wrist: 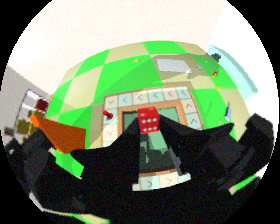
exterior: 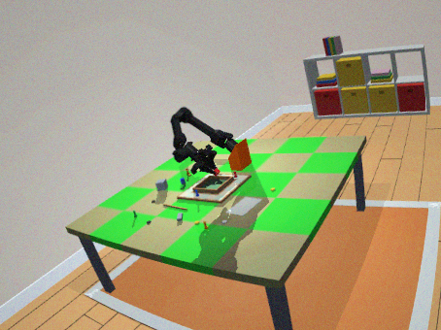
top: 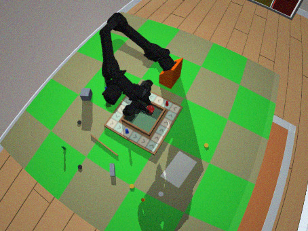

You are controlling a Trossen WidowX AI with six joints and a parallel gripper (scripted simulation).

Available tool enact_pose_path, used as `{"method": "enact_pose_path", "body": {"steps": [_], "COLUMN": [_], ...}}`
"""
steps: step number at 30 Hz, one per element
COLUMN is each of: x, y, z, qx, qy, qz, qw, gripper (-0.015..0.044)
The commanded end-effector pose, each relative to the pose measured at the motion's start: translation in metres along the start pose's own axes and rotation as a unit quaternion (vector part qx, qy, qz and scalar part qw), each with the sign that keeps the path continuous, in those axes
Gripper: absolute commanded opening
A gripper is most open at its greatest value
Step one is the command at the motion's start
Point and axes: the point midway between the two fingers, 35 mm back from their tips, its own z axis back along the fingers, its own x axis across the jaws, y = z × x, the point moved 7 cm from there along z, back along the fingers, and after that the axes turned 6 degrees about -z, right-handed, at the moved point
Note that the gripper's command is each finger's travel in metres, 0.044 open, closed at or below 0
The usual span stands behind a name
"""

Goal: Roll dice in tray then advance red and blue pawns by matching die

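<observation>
Currently, my gripper holds the red die pinched between its fingertips, above the tray. Being a cube, the die has no evident long axis; in my wrist view one pipped face is turned toward the camera, its edges nearly upright, with a second pipped face above. The tray is rectangular, set within a board whose border squares carry arrows. Red pawn: upright on the border. Blue pawn: upright on another side of it. The blue die lies on the table beyond the board, largely hidden by my arm in the top view. An orange block adjoins the arm's base end, near the board. Nearer the table's front lie a thin brown stick and a pale flat sheet, the latter in shadow. Surface: a green-and-tan checkered table. Room: a cubby shelf stands on the plank floor beyond.
</observation>
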Motion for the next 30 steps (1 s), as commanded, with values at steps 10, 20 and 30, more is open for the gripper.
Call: {"method": "enact_pose_path", "body": {"steps": [10, 20, 30], "x": [-0.008, -0.007, -0.007], "y": [-0.008, -0.007, -0.007], "z": [0.052, 0.051, 0.051], "qx": [-0.026, -0.024, -0.024], "qy": [0.012, 0.011, 0.011], "qz": [0.007, 0.009, 0.009], "qw": [1.0, 1.0, 1.0], "gripper": [0.0, 0.0, 0.0053]}}
